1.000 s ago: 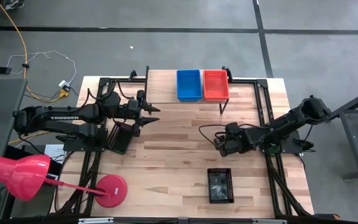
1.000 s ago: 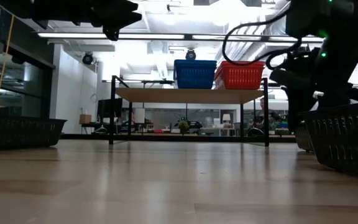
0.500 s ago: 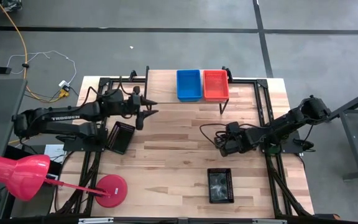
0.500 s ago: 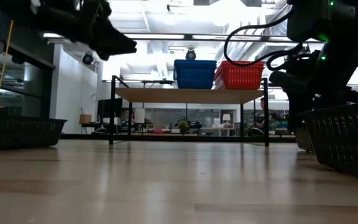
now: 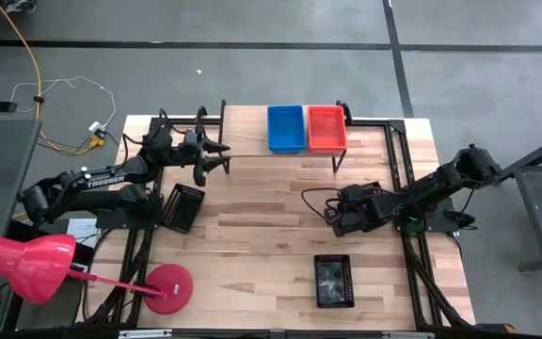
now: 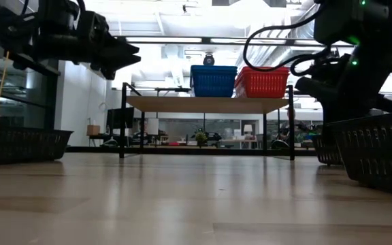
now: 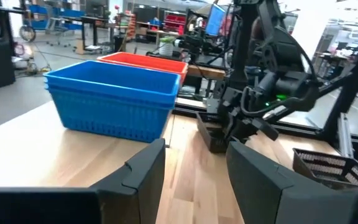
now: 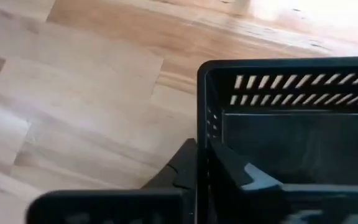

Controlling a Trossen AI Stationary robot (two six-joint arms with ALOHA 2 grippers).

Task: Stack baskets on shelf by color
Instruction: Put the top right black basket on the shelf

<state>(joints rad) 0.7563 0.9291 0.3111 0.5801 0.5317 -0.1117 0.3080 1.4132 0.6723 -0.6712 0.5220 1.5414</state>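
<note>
A blue basket (image 5: 286, 128) and a red basket (image 5: 326, 128) stand side by side on the right part of the shelf (image 5: 248, 141). My left gripper (image 5: 216, 155) hangs open off the shelf's left end, facing the two baskets (image 7: 114, 93), with nothing between its fingers. At the table's right, my right gripper (image 5: 339, 218) is shut on a black basket (image 8: 291, 124). A second black basket (image 5: 333, 281) lies flat near the front edge. A third (image 5: 183, 207) sits at the left, by the arm's frame. My right gripper has the black basket's side wall (image 8: 204, 149), close to a corner, pinched between its two fingers. One finger (image 8: 179, 168) is outside the wall and the other (image 8: 247, 177) inside the basket. The fingers come slanting down from the table's right side. The basket's bottom is on the table.
Black metal frames (image 5: 398, 160) run along both sides of the table. A pink lamp (image 5: 26, 264) with a round red base (image 5: 167, 287) stands at the front left corner. Bare wood (image 5: 262, 226) lies between the two arms.
My left gripper has moved toward the table's far edge and a little to the left, ending beside the shelf's left end, still open.
</note>
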